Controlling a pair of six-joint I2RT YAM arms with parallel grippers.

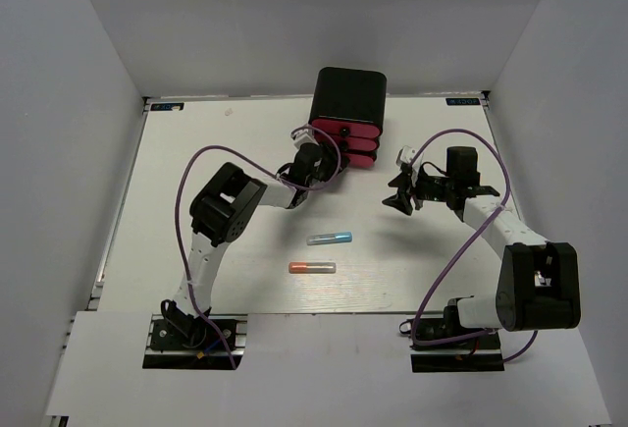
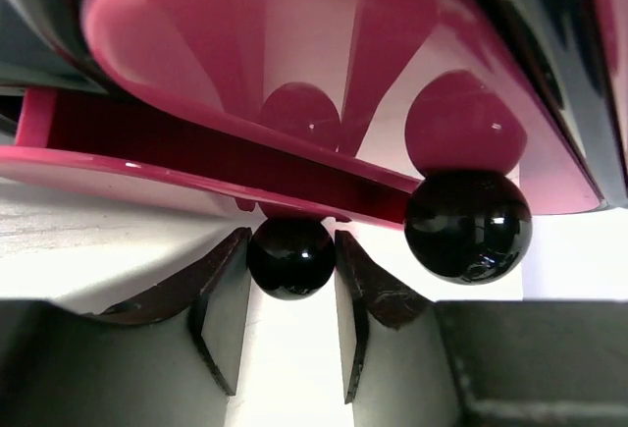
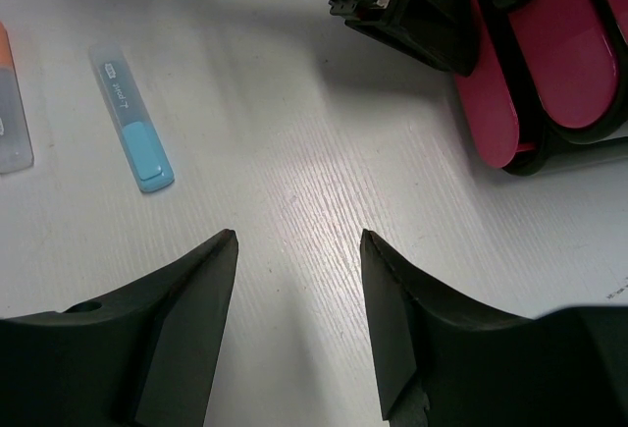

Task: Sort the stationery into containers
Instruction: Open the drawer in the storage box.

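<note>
Room: plain white walls close in the left, right and far sides.
Table: white top with a fine wood-like grain, matte, with soft shadows under the arms.
Drawer box: black with rounded corners, at the far centre of the table. It holds three stacked pink drawers that face the arms.
Left gripper: reaches to the drawer fronts. It is closed on one black round knob, with a finger touching each side. It belongs to the bottom drawer.
Right gripper: jaws apart and holding nothing. It hovers over bare table, just right of the drawers.
Blue tube: lies flat on the table between the arms, outside the drawers.
Orange tube: lies flat near the blue tube, on its near side and apart from it.
</note>
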